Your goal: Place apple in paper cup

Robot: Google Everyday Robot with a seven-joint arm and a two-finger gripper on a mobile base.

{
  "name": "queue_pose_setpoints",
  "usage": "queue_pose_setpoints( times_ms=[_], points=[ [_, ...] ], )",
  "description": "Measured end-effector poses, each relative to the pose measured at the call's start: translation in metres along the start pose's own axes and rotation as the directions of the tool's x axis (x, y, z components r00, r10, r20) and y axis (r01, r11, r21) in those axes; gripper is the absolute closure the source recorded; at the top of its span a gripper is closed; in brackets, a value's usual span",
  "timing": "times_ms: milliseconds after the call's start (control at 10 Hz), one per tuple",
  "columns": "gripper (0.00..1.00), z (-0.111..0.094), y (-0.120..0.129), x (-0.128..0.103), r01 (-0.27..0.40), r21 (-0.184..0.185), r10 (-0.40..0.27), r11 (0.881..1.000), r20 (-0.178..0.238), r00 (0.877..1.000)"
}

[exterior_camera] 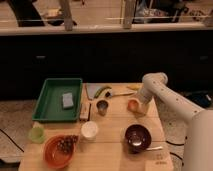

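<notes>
The apple (133,105), small and orange-red, sits on the wooden table (115,122) at the right side. My gripper (137,106) is down at the apple, at the end of the white arm that comes in from the right; the arm's end covers part of the fruit. The paper cup (89,130), white with a wide rim, stands upright near the table's middle-left, well apart from the apple. Between them stands a small shiny metal cup (102,106).
A green tray (50,102) holding a grey sponge (67,99) lies at the left. A long green vegetable (103,91) lies at the back. A dark bowl (137,137) stands front right, an orange bowl (59,149) front left, a light green cup (36,134) at the left edge.
</notes>
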Motion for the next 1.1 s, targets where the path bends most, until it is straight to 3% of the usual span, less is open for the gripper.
queue_pose_setpoints(
  times_ms=[1100],
  points=[
    [0.20, -0.0034, 0.0019, -0.0045, 0.019, 0.000, -0.019, 1.000, 0.000, 1.000]
  ],
)
